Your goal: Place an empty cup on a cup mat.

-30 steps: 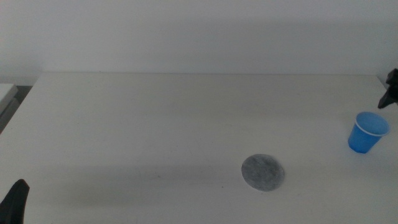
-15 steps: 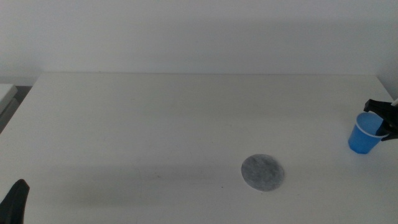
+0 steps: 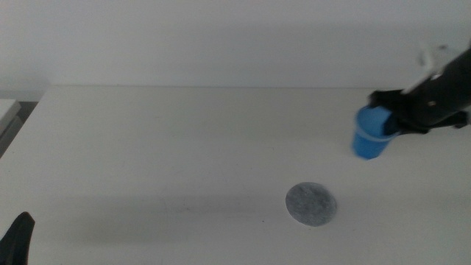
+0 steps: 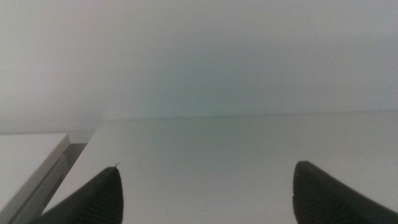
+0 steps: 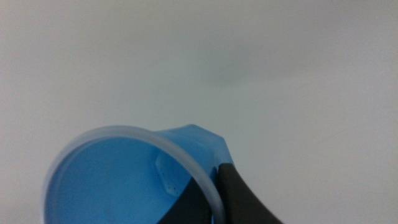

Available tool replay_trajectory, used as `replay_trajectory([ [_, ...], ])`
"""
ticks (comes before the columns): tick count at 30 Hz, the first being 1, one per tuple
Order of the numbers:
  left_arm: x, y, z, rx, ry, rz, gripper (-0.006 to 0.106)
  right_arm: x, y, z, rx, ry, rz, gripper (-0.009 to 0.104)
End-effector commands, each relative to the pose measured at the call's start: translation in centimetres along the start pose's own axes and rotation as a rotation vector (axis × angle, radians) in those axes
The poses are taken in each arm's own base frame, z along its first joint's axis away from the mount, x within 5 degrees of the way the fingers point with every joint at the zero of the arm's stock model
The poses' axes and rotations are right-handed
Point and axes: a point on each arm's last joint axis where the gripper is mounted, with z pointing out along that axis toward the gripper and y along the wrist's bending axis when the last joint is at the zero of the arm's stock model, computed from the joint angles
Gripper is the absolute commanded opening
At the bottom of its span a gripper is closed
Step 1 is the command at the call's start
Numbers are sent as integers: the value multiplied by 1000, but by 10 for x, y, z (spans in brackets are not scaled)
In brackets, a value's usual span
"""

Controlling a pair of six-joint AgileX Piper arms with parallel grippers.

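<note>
While the left gripper [image 3: 18, 240] waits at the near left corner of the white table [image 3: 169, 140], its dark jaws spread wide apart over bare tabletop with nothing between them, the flat round mottled grey cup mat [image 3: 311, 204] lies alone right of centre on the near part of the table. Farther back and to the right, the right gripper [image 3: 388, 116] reaches in from the right side and grasps the small bright blue tapered plastic cup [image 3: 370, 133] by its rim. The right wrist view shows one dark jaw inside the cup's lighter blue interior [image 5: 118, 180] and the cup's lower body showing beyond the rim. The cup is well apart from the mat. It is held clear of the table.
</note>
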Motion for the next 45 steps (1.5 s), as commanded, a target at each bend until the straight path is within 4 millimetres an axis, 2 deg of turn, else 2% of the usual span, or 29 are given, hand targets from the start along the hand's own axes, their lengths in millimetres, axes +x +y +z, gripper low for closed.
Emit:
replay_trajectory([
  [1, -1, 0, 0, 2, -17, -5, 94, 8, 19, -2, -23, 32, -41, -1],
  [7, -1, 0, 0, 2, -17, -5, 94, 28, 59, 8, -64, 82, -149, -1],
  [11, -1, 0, 0, 2, -17, -5, 94, 34, 70, 16, -70, 103, -148, -1],
  [20, -1, 0, 0, 2, -17, -5, 94, 41, 68, 48, -34, 203, -130, -1],
  [25, -1, 0, 0, 2, -17, -5, 94, 45, 67, 58, -23, 244, -125, -1],
  [39, -1, 0, 0, 2, -17, -5, 94, 49, 67, 57, -25, 288, -110, -1],
  [45, -1, 0, 0, 2, -17, -5, 94, 54, 80, 58, -32, 266, -183, 0],
])
